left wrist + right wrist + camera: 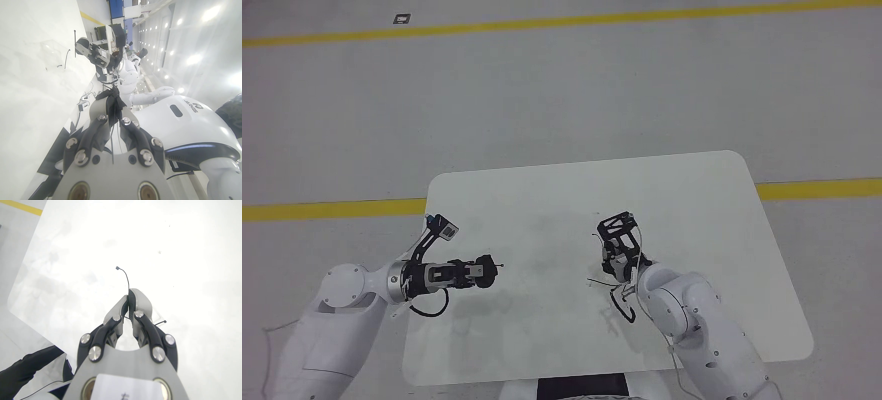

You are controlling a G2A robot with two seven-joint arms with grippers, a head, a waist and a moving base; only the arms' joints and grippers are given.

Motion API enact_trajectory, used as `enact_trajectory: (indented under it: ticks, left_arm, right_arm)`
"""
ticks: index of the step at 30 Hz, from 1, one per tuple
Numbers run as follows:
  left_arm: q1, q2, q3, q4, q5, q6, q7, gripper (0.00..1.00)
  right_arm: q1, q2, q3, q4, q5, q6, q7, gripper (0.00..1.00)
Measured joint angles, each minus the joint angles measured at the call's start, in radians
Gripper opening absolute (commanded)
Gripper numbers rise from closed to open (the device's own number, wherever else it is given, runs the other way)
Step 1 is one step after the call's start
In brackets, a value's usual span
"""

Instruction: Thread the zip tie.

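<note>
Status: not threaded yet.

- Right gripper [129, 293]: jaws pinched together on the zip tie [126, 275]. A short curved length sticks out past the tips, with the square head at its free end. Nothing is fed through the head.
- In the left wrist view that tie stands roughly upright in the right gripper, above the table [692, 190].
- Left gripper [113, 94]: also closed down narrow, on a thin black strand [114, 121] that runs back between the fingers toward the palm. It looks like a tie's tail, but I can't tell if it's a second tie.
- The two grippers are well apart over the table, so tail and head are nowhere near each other.
- A loose tie [160, 323] lies on the table just beside the right gripper, next to a clear plastic piece [51, 49].

Left to do, as I read it: bring the tail end to the head, line it up with the slot and push it through. That's basically the whole job.

Writing: none legible on the ties or the table. A white sticker [124, 389] on the right gripper's base has small print, cut off at the edge, not readable.
</note>
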Motion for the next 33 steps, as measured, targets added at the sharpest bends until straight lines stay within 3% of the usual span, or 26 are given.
enact_trajectory:
  ticks: [2, 6, 11, 19, 27, 33]
  left_arm:
    - [0.0, 0.0, 0.0, 0.0, 0.0, 0.0, 0.0, 0.0]
    - [0.002, -0.001, 0.003, 0.0, 0.0, 0.003, 0.008, 0.0]
    - [0.043, -0.01, 0.023, 0.008, -0.029, 0.0, 0.106, 0.0]
    - [0.104, -0.057, 0.091, -0.028, -0.092, 0.0, 0.201, 0.0]
    - [0.097, -0.12, 0.159, 0.004, -0.066, 0.0, 0.26, 0.0]
    - [0.093, -0.123, 0.159, 0.007, -0.045, 0.0, 0.261, 0.0]
  right_arm:
    - [-0.001, 0.0, 0.002, -0.001, 0.005, 0.003, -0.006, 0.0]
    - [-0.029, -0.001, 0.015, -0.023, 0.05, 0.036, -0.125, 0.0]
    - [-0.084, -0.005, 0.026, -0.082, 0.161, 0.072, -0.257, 0.0]
    - [-0.145, -0.011, -0.021, -0.127, 0.243, 0.117, -0.417, 0.0]
    - [-0.129, -0.022, -0.124, -0.103, 0.214, 0.189, -0.489, 0.0]
    - [-0.125, -0.022, -0.13, -0.103, 0.201, 0.191, -0.498, 0.0]
